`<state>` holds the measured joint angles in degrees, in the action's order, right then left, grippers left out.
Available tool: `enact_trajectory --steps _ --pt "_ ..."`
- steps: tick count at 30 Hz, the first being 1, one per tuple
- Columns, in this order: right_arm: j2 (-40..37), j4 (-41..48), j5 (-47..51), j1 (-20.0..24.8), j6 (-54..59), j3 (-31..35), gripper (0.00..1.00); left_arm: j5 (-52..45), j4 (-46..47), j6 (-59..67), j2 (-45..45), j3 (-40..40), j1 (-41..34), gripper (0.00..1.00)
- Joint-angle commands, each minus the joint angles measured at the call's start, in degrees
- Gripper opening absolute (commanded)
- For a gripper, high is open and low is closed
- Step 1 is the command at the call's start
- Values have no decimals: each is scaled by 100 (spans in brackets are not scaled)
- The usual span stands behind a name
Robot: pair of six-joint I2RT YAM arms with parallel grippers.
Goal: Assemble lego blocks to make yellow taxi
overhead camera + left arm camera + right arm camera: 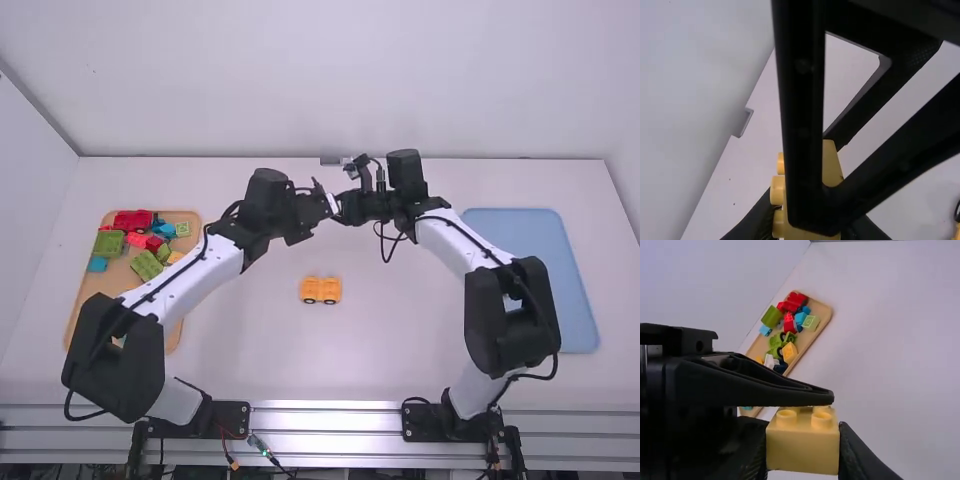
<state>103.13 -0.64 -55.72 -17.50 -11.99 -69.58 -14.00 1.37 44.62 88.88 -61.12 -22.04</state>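
I have both arms raised over the middle of the bench (400, 335), meeting at one yellow block (802, 450). My left hand (811, 227) is letting go of it, and my right hand (803, 460) has it pinched, its fingers on opposite sides. I read this as a handover or a regrip, with the direction away from the left arm, since the loose blocks (146, 265) sit in the wooden tray (88, 292) on that side.

The wheeled yellow base (320, 290) stands on the bench below and nearer to me, so the taxi looks partly built, with this block still to go on. The blue tray (530, 270) lies over to the right.

To do this well, I'd want the receiving grip firm and square before the other hand gives anything up. Then I'd spread the giving hand just enough and back it straight out, because a sideways exit could catch the studs (786, 417) and twist the block. The arms are crowded here, so small moves suit. Afterwards I'd check the studs face up and the sides are level before lining it over the base and pressing down evenly
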Motion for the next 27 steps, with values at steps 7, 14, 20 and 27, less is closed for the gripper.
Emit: enact_trajectory --steps 7,14,20,27 --pt "39 -20 -17 -13 245 -173 27 -275 39 -28 26 -44 -74 99" --pt "37 264 223 236 1073 -229 26 -997 1161 -431 -278 -529 280 99" --pt "37 1163 149 365 2538 -555 26 -2736 2594 -157 -162 -1552 1032 99" --pt "37 2841 -280 225 4747 -1200 26 -3777 3956 509 501 -2374 1333 99"
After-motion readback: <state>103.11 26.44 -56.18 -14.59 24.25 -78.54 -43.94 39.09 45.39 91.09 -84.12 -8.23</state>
